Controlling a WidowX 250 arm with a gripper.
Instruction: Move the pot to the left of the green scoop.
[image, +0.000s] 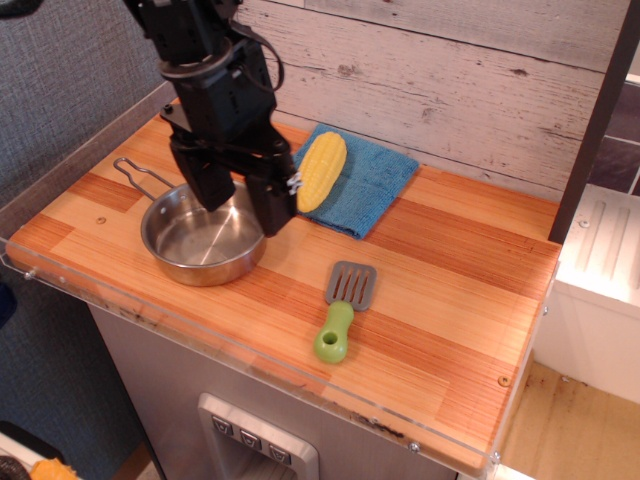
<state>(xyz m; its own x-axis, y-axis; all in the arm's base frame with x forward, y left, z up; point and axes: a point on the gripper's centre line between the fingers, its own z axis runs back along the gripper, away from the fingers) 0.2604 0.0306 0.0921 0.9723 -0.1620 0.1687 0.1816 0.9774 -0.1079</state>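
Note:
The pot (200, 245), a shallow shiny steel pan with a thin wire handle pointing back left, sits flat on the wooden counter near its front left. The green scoop (343, 311) lies to its right, grey slotted head toward the back, lime-green handle toward the front edge. My gripper (245, 203) hangs above the pot's back right rim, raised off it, jaws spread apart and empty. The arm hides part of the pot's far rim.
A yellow corn cob (319, 170) lies on a blue cloth (368, 185) behind the scoop, against the plank wall. The wooden counter (450, 300) ends at a clear front edge strip. A white cabinet (605, 290) stands to the right.

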